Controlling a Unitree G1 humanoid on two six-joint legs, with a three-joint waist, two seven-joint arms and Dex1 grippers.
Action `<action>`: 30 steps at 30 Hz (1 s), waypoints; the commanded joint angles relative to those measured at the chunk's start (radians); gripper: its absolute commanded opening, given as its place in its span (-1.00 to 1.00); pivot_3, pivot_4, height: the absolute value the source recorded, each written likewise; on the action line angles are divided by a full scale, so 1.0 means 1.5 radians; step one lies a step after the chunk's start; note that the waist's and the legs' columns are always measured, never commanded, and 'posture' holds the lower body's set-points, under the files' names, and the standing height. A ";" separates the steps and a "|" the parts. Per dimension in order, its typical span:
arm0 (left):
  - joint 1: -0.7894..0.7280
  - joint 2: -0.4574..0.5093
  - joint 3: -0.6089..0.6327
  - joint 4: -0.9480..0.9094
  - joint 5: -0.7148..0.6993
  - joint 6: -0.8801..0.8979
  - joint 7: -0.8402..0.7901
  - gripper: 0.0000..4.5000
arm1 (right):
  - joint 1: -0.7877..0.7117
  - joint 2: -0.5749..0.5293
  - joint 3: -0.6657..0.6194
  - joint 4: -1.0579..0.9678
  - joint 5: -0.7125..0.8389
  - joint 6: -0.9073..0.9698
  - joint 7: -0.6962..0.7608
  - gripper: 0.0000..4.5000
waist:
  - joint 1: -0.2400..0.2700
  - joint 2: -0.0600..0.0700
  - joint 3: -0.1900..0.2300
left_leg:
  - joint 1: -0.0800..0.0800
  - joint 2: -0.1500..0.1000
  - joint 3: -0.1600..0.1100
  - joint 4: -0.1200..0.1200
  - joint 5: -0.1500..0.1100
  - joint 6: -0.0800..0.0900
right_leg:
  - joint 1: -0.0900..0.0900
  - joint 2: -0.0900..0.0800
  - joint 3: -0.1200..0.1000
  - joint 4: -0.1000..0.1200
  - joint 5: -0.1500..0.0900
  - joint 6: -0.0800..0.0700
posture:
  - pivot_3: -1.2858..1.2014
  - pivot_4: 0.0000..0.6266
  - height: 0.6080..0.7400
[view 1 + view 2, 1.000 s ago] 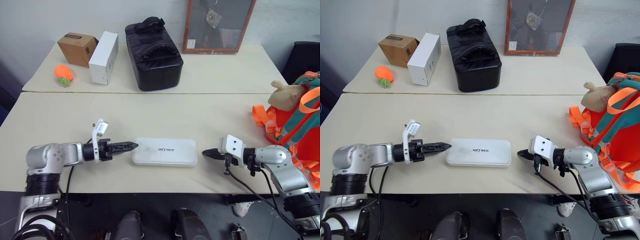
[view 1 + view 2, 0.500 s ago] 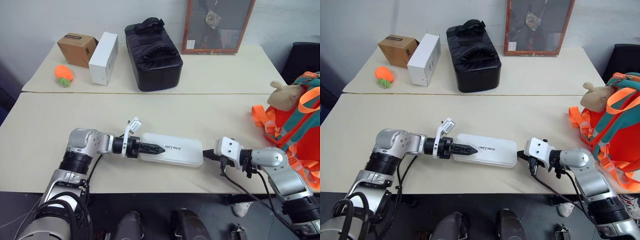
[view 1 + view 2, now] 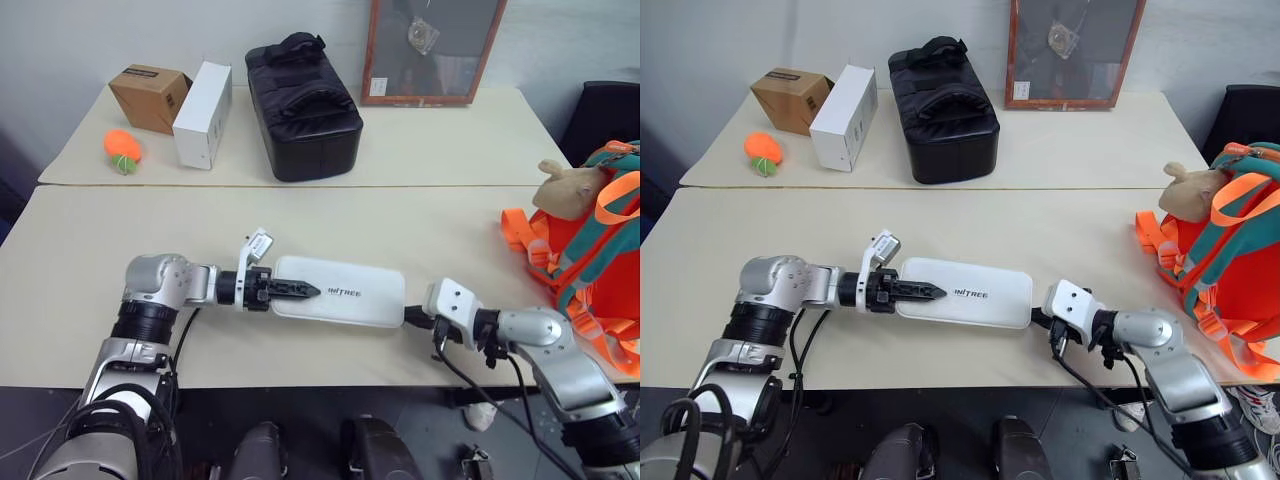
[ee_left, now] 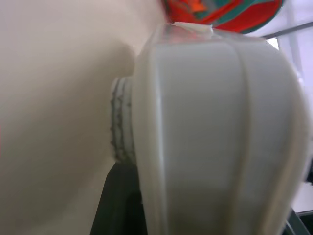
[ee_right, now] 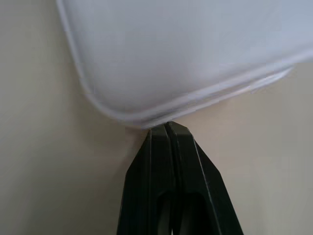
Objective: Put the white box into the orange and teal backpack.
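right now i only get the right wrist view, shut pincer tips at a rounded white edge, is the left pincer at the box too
Observer: Yes, the left pincer lies over the opposite, left end of the white box, so the box sits between the two arms.
Operator: ok where's the backpack from there
Observer: The orange and teal backpack stands at the table's right edge, out past the right arm and apart from the box.
Operator: anything close behind the box
Observer: Nothing close. The black bag sits on the far table, well apart from the box.
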 commanded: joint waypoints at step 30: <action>0.028 -0.102 0.291 -0.252 -0.208 0.000 0.324 -0.47 | -0.029 0.011 -0.572 -0.026 0.412 0.406 -0.386 0.99 | 0.007 0.000 0.001 | 0.000 -0.001 0.001 -0.001 -0.001 0.001 | 0.000 0.001 0.001 -0.002 0.001 0.001 | 0.03 -0.52 1.00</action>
